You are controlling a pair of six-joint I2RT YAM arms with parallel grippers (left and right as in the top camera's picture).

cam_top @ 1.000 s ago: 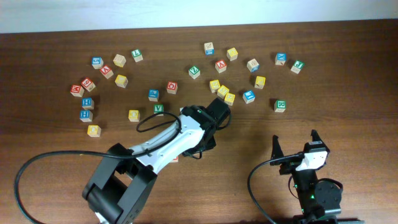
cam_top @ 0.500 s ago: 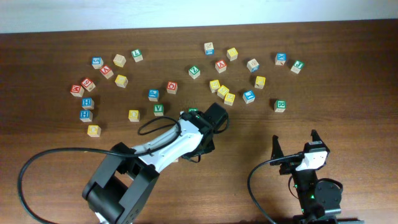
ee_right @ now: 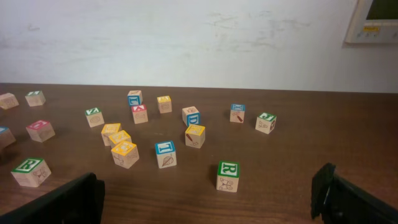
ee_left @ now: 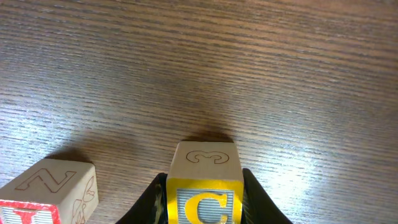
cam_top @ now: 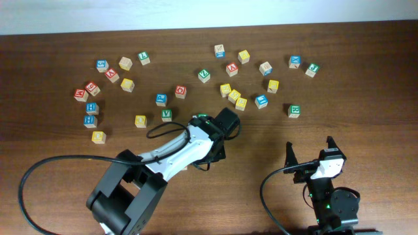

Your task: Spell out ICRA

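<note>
My left gripper (ee_left: 204, 208) is shut on a yellow C block (ee_left: 205, 186), which rests on or just above the wood table. A block with a red-edged face (ee_left: 46, 193) stands just to its left, apart from it. In the overhead view the left arm (cam_top: 189, 147) covers both blocks. My right gripper (ee_right: 205, 211) is open and empty near the front right (cam_top: 310, 156). A green R block (ee_right: 228, 176) stands ahead of it and shows in the overhead view (cam_top: 294, 110). A blue I block (ee_right: 165, 153) stands to its left.
Several letter blocks are scattered over the far half of the table, with a yellow cluster (cam_top: 233, 96) just beyond the left wrist and another group at the far left (cam_top: 91, 108). A white wall runs behind the table's back edge (cam_top: 209, 27).
The left arm has come down a little and its gripper has closed on the C block. The right arm has not moved.
</note>
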